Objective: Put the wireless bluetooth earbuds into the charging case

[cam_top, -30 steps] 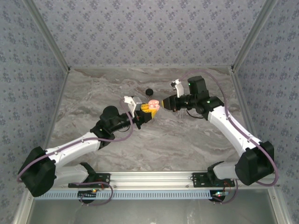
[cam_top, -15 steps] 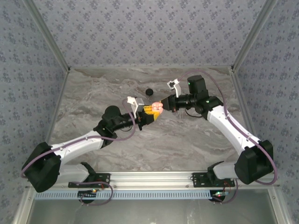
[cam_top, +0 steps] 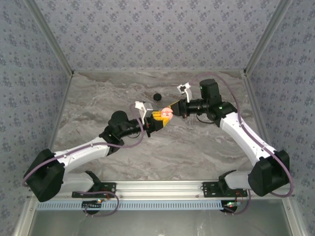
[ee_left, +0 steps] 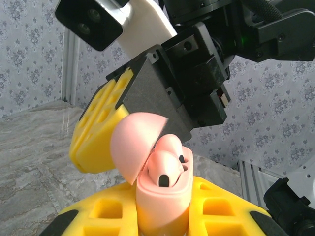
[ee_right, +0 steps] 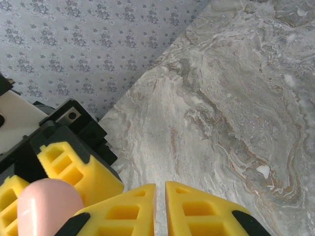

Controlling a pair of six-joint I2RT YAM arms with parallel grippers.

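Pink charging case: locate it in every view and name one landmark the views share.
Top external: the pink charging case is mid-table, where the two arms meet.
Left wrist: bottom centre, lid open, standing between yellow fingers.
Right wrist: bottom-left corner, its rounded pink top showing.
Shared landmark: the marbled table, at left in the left wrist view, at right in the right wrist view.

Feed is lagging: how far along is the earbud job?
Done: one earbud sits in the open pink case. In hand: left gripper holds the case; right gripper, jaws shut and empty, is by the lid. Left: I cannot confirm a second earbud.
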